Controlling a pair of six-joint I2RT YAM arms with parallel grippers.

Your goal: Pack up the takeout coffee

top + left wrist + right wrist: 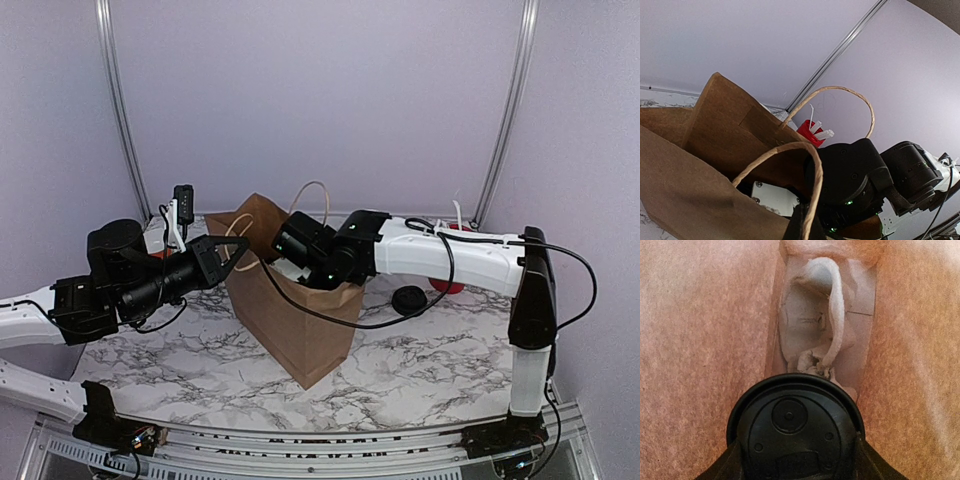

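Releases takeout coffee (795, 432) from right gripper (797, 465) inside brown paper bag (300, 320); pinches bag handle (785, 152) in closed left gripper (238, 256).

Tabletop (420, 370): white marble, grey veining.
Paper bag (300, 320): plain kraft brown; handles (840, 90) pale tan, twisted.
Bag interior: walls glow pinkish-orange; crumpled paper (827, 315) at bottom white.
Takeout coffee (795, 432): lid black, dull sheen.
Lid pile (408, 299) near tabletop's far right corner: black.
Holder (806, 131): red, with white sticks (822, 134).
Left hand (232, 257): black.
Right arm (450, 255): white shell, black joints and cable, small green lights.
Walls (320, 100): pale lilac, grey metal rails.
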